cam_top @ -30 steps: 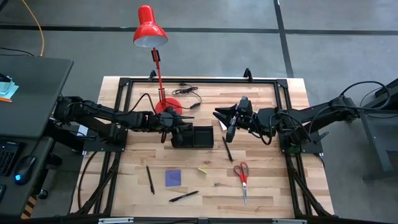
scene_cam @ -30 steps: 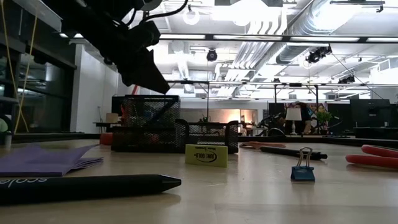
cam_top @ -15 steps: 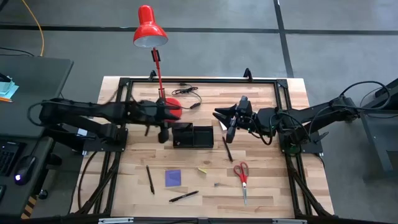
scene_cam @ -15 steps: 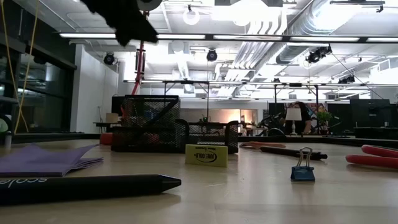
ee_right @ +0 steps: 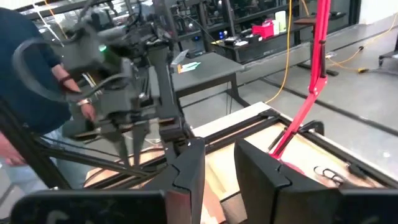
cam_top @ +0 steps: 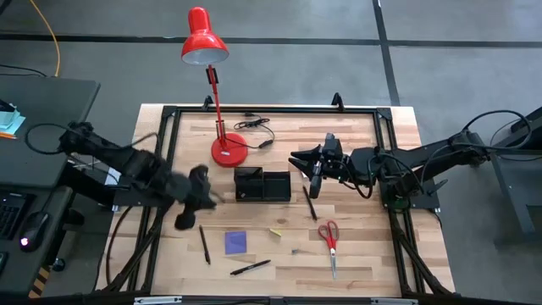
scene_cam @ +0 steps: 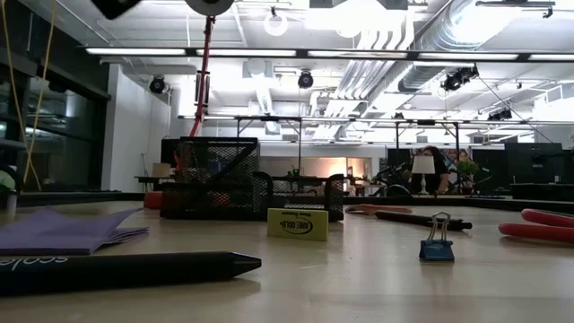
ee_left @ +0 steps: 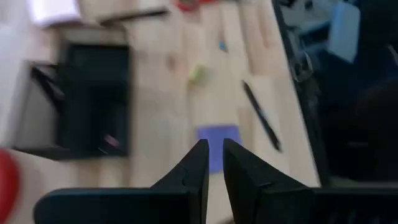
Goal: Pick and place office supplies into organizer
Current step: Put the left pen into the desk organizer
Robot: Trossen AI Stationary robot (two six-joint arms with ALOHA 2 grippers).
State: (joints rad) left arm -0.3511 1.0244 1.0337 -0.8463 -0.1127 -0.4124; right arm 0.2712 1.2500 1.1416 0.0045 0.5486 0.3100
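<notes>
The black organizer (cam_top: 262,184) stands mid-table, in front of the lamp. A purple note pad (cam_top: 236,242), pens (cam_top: 204,244) (cam_top: 251,268) (cam_top: 310,203) and red-handled scissors (cam_top: 329,241) lie flat on the wood nearer the front edge. A pale pad (cam_top: 299,170) lies by the organizer's right end. My left gripper (cam_top: 183,224) hangs above the table, left of the purple pad (ee_left: 219,137). Its fingers (ee_left: 212,152) are almost together with nothing between them. My right gripper (cam_top: 295,158) hovers level to the right of the organizer, open (ee_right: 219,158) and empty.
A red desk lamp (cam_top: 229,151) stands behind the organizer, its cord beside it. A yellow eraser (cam_top: 275,231) and a small binder clip (cam_top: 296,251) lie between the purple pad and the scissors. A black frame rail (cam_top: 161,169) borders the table. A person shows beyond the table (ee_right: 37,93).
My left gripper has swung from just above the organizer toward the table's left and near edges. It has risen and now hangs left of the purple pad. The organizer and the loose supplies have stayed in place.
</notes>
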